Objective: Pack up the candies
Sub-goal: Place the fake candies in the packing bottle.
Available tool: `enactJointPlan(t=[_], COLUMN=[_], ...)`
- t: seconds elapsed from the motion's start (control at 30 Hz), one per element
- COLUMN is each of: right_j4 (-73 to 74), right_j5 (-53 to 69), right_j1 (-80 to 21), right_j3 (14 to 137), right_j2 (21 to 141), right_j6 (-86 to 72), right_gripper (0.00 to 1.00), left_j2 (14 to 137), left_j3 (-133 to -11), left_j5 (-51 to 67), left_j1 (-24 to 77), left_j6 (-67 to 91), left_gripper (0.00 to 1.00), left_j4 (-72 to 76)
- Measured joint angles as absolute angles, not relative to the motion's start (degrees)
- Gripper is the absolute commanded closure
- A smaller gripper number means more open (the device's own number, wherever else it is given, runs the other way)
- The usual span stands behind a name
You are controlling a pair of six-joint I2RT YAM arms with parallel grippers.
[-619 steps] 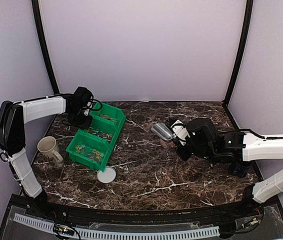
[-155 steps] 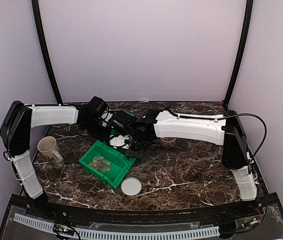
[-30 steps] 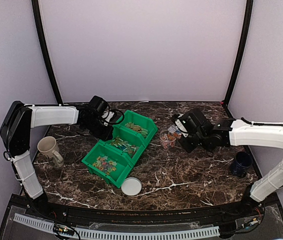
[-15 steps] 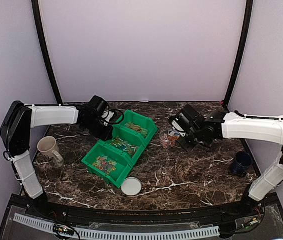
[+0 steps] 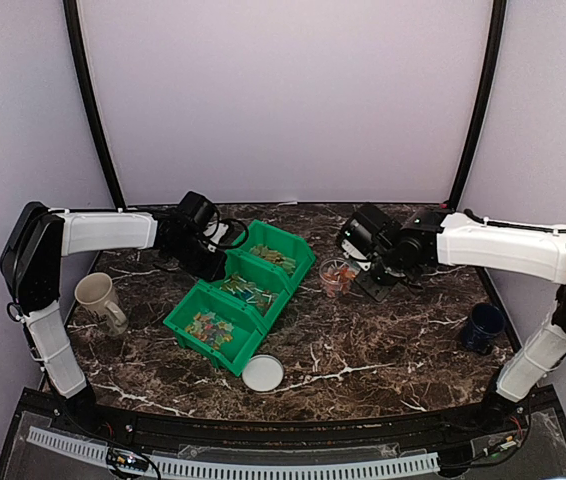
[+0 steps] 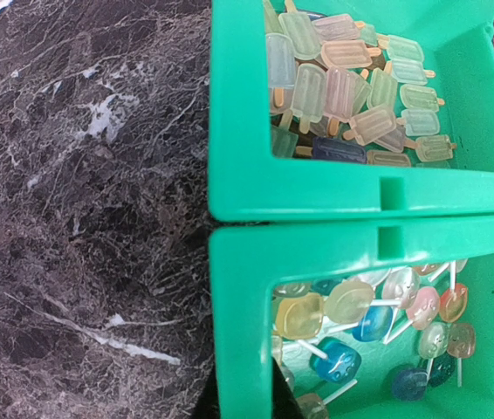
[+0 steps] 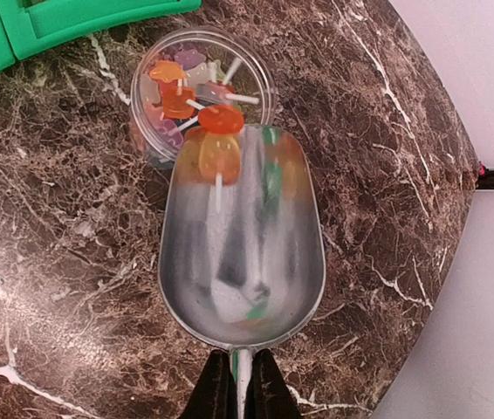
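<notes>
Shifted scoop sits over cup w/ candies, bin beside.

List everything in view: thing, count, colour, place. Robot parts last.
Table: one, dark marble, under everything.
Bin: one, green, three compartments, left of centre.
Candies: many, mixed colours, in the bin; some in the cup, a few at the scoop's tip.
Cup: one, clear, right of the bin.
Scoop: one, silver, tip over the cup's rim.
Lid: one, white, in front of the bin.
Beige mug: one, far left.
Dark blue mug: one, far right.
Left gripper: black, at the bin's left edge; grip unclear.
Right gripper: black, shut on the scoop's handle.
</notes>
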State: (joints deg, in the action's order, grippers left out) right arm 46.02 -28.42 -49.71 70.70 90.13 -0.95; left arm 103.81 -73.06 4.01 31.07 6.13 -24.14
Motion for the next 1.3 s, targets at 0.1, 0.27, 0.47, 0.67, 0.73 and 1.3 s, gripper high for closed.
enactJointPlan(t=[0.1,0.27,0.47,0.67,0.73,1.3], right_j4=[47.35,49.15,51.09,50.17,49.43,43.70], right_j5=[-28.53,-28.56,-29.36,-31.22,-31.81,-32.49], right_j1=[-49.71,-49.71,-49.71,-49.71,-49.71,-50.19], right_j3=[71.13,72.29,73.91,75.18,75.99,78.06], right_j2=[90.17,90.45,90.50,91.05,93.27,99.94], right_j6=[-0.99,-0.97,-0.91,-0.67,-0.60,1.10], right_gripper=[1.00,1.00,1.00,1.00,1.00,1.00], left_j2=[103.81,103.81,103.81,103.81,103.81,103.81], left_j3=[-73.06,-73.06,-73.06,-73.06,-73.06,-73.06], left_j5=[4.01,4.03,4.03,4.03,4.05,4.03], left_j1=[31.07,31.09,31.07,31.07,31.07,31.07], left_j6=[6.13,6.13,6.13,6.13,6.13,6.13], left_gripper=[1.00,1.00,1.00,1.00,1.00,1.00], left_j4=[-24.14,-24.14,-24.14,-24.14,-24.14,-24.14])
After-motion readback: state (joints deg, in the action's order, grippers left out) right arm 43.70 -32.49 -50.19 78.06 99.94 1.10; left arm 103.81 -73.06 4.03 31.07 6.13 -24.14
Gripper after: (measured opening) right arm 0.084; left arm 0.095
